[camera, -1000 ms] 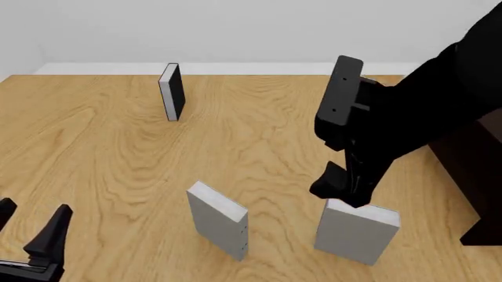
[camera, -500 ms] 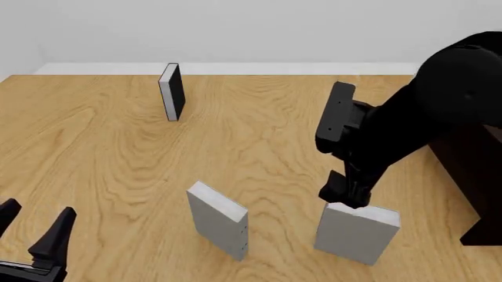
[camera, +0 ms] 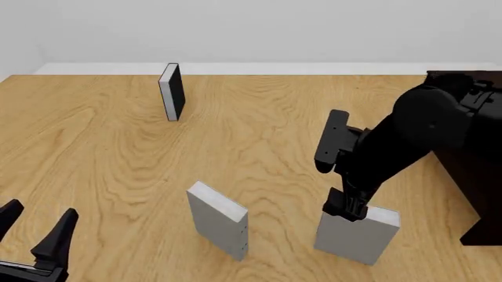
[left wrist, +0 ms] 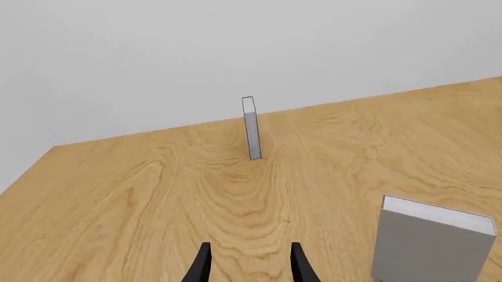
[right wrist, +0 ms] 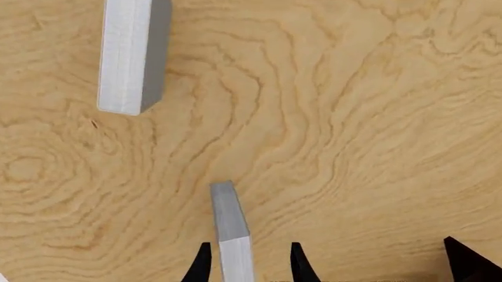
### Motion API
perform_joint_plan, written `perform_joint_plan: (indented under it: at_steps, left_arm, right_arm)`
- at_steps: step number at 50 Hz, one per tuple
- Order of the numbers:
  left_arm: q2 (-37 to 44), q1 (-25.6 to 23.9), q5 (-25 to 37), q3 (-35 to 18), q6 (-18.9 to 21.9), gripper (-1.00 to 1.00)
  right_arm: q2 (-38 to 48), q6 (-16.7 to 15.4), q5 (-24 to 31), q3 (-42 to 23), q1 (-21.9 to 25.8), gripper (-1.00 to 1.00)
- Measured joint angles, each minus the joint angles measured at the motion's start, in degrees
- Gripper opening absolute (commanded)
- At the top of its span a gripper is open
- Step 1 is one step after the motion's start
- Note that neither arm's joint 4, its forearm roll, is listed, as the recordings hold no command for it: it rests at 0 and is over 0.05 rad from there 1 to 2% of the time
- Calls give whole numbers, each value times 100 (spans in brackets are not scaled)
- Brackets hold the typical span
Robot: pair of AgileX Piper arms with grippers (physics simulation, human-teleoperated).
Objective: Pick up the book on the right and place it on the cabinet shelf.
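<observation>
Lower right of front view: right gripper (camera: 346,210), jaws parted, straddled the upright grey book (camera: 354,234); left gripper (camera: 35,235) stood open, empty.

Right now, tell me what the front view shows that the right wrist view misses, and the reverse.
Front view only: the black-covered book standing far back, the left gripper and the right arm's body. Right wrist view only: the grey book's narrow top edge seen from above, lying between the right gripper's open fingertips. Both share: that book, the second grey book, the dark cabinet and the wooden table.
</observation>
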Motion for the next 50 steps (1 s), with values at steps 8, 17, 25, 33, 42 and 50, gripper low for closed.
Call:
perform_joint_plan:
  at_steps: [8,17,25,33,42,50]
  left_arm:
    - [-3,-13,18,0,20,100]
    - [-6,-21,41,0,62,100]
    - [-1,-29,53,1,100,100]
    - [7,-34,60,1,137,100]
    - [14,-41,71,1,171,100]
    - [15,-46,83,1,189,100]
  right_arm:
    - [70,-88,-162,183,-108,100]
    - [132,-8,-349,421,-36,100]
    - [163,84,-518,642,25,100]
    - [193,131,-679,844,24,100]
    - [226,130,-799,999,-7,100]
    - [198,-72,-825,1066,-20,-100]
